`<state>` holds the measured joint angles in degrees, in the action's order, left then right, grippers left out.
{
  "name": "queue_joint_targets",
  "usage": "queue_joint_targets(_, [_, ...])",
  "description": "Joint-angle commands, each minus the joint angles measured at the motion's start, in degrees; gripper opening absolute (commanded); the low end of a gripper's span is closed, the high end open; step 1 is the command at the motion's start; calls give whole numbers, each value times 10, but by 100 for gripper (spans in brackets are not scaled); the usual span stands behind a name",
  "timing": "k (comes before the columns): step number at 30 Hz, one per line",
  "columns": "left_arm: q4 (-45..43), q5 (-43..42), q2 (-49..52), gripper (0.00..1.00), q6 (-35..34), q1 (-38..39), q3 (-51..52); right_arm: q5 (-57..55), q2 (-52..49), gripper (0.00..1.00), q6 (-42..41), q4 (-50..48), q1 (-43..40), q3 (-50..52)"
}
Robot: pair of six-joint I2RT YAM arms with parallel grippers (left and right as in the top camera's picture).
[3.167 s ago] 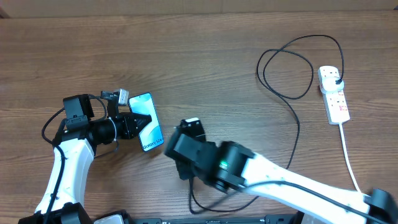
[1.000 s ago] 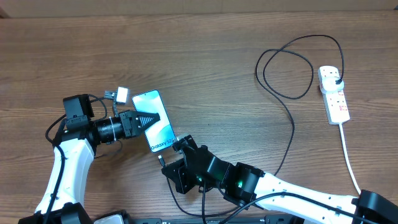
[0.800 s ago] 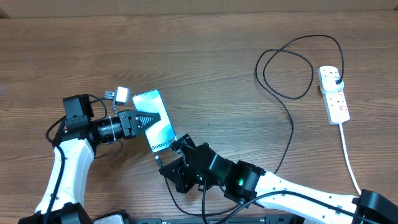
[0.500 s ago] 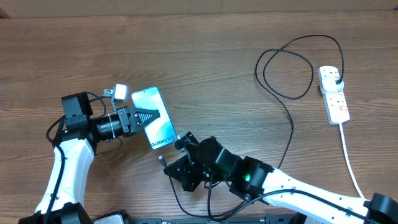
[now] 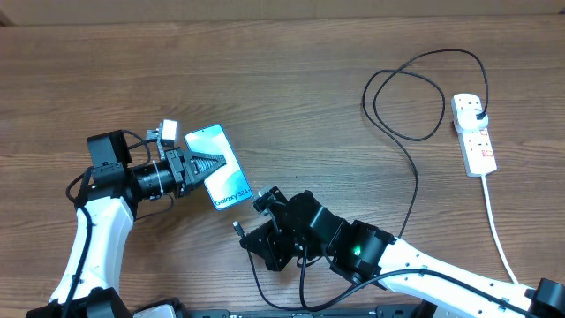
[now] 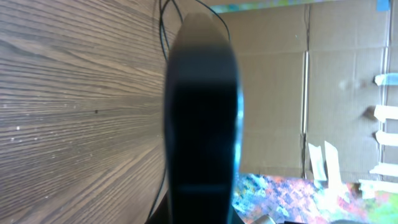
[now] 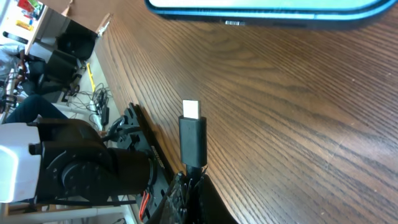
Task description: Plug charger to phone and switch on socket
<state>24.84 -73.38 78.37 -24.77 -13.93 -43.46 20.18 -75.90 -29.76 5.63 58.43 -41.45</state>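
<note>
Dark "Galaxy S24" on phone (image 5: 217,168) screen, near one short edge; socket (image 5: 474,134) red markings illegible.

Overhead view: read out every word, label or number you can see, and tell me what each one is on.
"Galaxy S24": dark, along the lower short edge of the phone.
Red markings on the power strip: too small to read.
Nothing else legible.

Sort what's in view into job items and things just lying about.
For the job: phone, held by left gripper; charger, tip held by right gripper; socket.
Just lying about: cardboard boxes behind the table; clutter past its edge.
</note>
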Motion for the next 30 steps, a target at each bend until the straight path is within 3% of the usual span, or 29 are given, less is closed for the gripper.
queue_joint_targets(1, [1,1,-15,4,-10,-3,-1,5,12,4,13,2,-3,-2])
queue_joint_targets(30, [24,-1,-15,4,-7,-2,-1,0,12,4,14,24,-3,-1])
